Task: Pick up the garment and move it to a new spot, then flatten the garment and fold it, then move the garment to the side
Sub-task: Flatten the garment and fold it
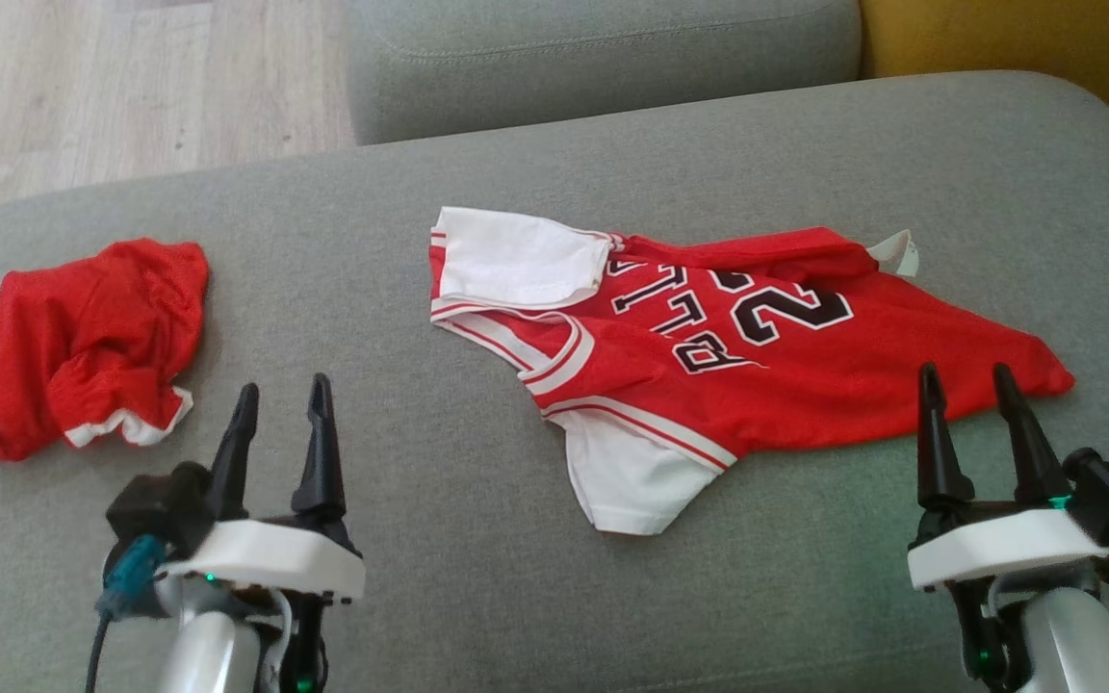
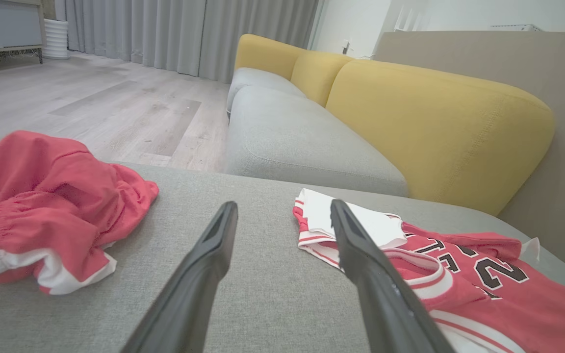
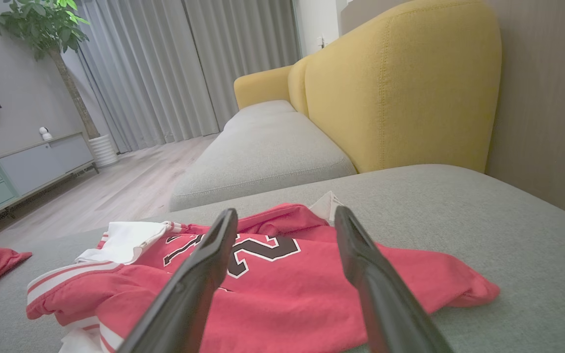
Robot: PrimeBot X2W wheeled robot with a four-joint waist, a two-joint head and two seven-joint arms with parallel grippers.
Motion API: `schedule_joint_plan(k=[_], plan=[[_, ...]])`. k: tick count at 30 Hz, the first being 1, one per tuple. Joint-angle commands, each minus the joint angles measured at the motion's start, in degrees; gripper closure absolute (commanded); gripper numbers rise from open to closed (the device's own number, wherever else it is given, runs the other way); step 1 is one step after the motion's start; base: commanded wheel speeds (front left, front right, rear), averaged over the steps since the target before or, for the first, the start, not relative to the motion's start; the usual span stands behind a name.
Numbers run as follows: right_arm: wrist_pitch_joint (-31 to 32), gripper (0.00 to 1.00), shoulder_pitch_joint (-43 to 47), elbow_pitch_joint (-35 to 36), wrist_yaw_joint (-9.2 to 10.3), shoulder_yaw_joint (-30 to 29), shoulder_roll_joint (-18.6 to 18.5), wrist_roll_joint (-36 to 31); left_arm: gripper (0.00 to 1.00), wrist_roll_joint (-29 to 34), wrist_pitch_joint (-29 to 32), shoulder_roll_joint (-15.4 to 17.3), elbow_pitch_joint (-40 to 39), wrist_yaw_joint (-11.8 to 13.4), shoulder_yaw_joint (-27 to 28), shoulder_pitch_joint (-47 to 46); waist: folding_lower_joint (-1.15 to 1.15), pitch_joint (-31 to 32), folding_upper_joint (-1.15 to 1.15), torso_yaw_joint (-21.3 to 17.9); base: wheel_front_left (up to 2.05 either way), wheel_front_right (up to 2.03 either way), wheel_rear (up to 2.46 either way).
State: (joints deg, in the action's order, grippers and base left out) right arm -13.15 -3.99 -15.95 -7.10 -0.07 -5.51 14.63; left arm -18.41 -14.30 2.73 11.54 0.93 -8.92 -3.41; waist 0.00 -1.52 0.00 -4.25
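Observation:
A red jersey with white sleeves and black lettering, the garment, lies loosely spread on the grey cushion, its hem toward the right. It also appears in the left wrist view and the right wrist view. My right gripper is open just in front of the garment's lower right edge, holding nothing. My left gripper is open over bare cushion, between the garment and a crumpled pair of red shorts.
The crumpled red shorts lie at the cushion's left end. A second grey seat cushion and yellow backrests stand behind. Wooden floor lies beyond the far left edge.

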Motion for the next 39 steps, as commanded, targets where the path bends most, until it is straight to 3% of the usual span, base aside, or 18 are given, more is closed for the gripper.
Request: schedule_joint_plan(k=[1, 4, 7, 12, 15, 18, 22, 32, 39], plan=[[-0.73, 0.00, -1.83, 1.42, -0.39, 1.82, -0.42, 0.36, 0.00, -0.30, -0.70, 0.16, -1.22, -0.45, 1.17, -1.37, 0.00, 0.17, 0.00, -0.28, 0.00, 0.00, 0.00], [-0.83, 0.00, -2.23, 1.23, -0.39, 1.97, -0.81, 0.50, 0.00, -0.54, -0.54, 0.16, -0.57, -1.09, 0.50, -1.73, 0.00, 0.33, 0.00, -0.52, 0.00, 0.00, 0.00], [-0.94, 0.00, -2.51, 0.86, -0.39, 1.56, -1.27, 0.69, 0.00, -1.83, 4.15, 0.73, 1.32, -4.04, -1.71, -3.67, 0.00, 0.67, 0.00, -0.73, 0.00, 0.00, 0.00], [-0.93, 0.00, -3.17, 0.06, -0.39, 1.48, -1.66, 0.81, 0.00, -6.88, 25.47, 5.15, 5.71, -7.94, -8.16, -11.93, 0.00, 0.92, 0.00, -1.30, 0.00, 0.00, 0.00], [-0.77, 0.00, -3.98, -0.40, -0.39, 1.88, -1.57, 0.89, 0.00, -13.34, 36.65, 7.94, 6.48, -8.35, -14.01, -17.77, 0.00, 0.44, 0.00, -2.44, 0.00, 0.00, 0.00], [-0.77, 0.00, -5.01, -0.96, -0.39, 2.64, -1.29, 1.24, 0.00, -20.18, 43.99, 11.38, 7.28, -8.39, -21.05, -22.30, 0.00, -0.35, 0.00, -4.24, 0.00, 0.00, 0.00], [-0.94, 0.00, -6.57, -2.08, -0.39, 3.27, -0.84, 1.96, 0.00, -24.42, 45.13, 15.27, 12.06, -8.40, -27.65, -28.68, 0.00, -2.21, 0.00, -7.52, 0.00, 0.00, 0.00], [-1.55, 0.00, -8.90, -3.47, -0.39, 3.09, -0.30, 2.95, 0.00, -37.34, 48.50, 13.36, 21.47, -8.41, -32.57, -32.82, 0.00, -5.67, 0.00, -11.40, 0.00, 0.00, 0.00], [-1.77, 0.00, -10.31, -4.28, -0.39, 3.38, 0.14, 3.44, 0.00, -40.09, 48.71, 12.97, 24.36, -8.41, -37.08, -35.23, 0.00, -7.38, 0.00, -12.12, 0.00, 0.00, 0.00]])
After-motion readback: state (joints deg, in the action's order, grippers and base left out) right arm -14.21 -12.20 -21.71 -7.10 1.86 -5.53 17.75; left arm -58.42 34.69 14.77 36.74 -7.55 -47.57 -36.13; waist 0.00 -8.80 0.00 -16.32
